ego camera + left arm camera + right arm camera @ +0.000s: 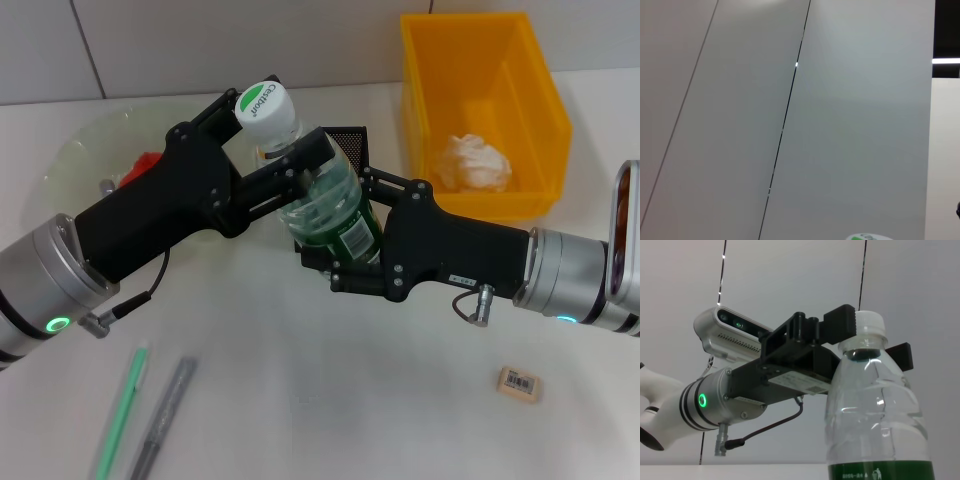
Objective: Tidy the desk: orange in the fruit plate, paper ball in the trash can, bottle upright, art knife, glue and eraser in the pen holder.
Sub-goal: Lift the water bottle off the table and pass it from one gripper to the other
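A clear bottle [335, 205] with a white cap [263, 108] and a green label stands nearly upright at mid-table, held by my right arm alone. My left gripper [275, 135] is open at its neck; in the right wrist view its fingers [840, 325] flank the cap of the bottle [875, 405]. My right gripper [350, 235] is shut around the labelled body. The paper ball [470, 165] lies in the yellow trash can [535, 75]. At the front right lies the eraser [519, 383]. The black mesh pen holder [348, 138] shows behind the bottle. The clear fruit plate [75, 150] holds something orange-red [148, 162].
A green stick-shaped item [122, 410] and a grey one [165, 415] lie side by side at the front left. The left wrist view shows only wall panels and a sliver of the cap [867, 237].
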Action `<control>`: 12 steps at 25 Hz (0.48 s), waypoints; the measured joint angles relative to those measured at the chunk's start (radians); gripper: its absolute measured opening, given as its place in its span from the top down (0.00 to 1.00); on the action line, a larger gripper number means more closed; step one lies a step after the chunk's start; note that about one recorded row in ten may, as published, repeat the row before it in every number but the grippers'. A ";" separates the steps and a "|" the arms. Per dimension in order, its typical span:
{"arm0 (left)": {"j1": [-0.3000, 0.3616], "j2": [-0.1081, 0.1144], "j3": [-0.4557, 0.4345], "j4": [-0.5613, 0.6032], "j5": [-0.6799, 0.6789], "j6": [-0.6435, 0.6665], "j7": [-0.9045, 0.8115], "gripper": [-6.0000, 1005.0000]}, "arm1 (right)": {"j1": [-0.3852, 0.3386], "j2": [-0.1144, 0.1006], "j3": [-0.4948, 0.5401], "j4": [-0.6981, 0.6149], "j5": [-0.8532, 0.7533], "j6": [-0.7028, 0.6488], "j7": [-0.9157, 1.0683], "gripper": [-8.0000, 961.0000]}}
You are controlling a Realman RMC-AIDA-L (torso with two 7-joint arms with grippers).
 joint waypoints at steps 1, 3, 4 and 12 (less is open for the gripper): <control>0.000 0.000 0.000 0.000 0.000 0.000 0.000 0.28 | 0.000 0.000 0.000 0.000 0.000 0.000 0.000 0.20; 0.002 0.000 -0.003 0.000 -0.003 0.000 0.000 0.28 | 0.000 0.000 0.000 0.000 0.000 0.000 0.000 0.20; 0.003 0.000 -0.004 0.000 -0.007 0.000 0.000 0.28 | 0.000 0.000 0.000 0.000 0.000 0.000 0.000 0.20; 0.001 0.000 0.003 0.001 -0.015 0.001 0.002 0.29 | 0.002 0.000 0.000 0.000 0.000 0.001 0.000 0.20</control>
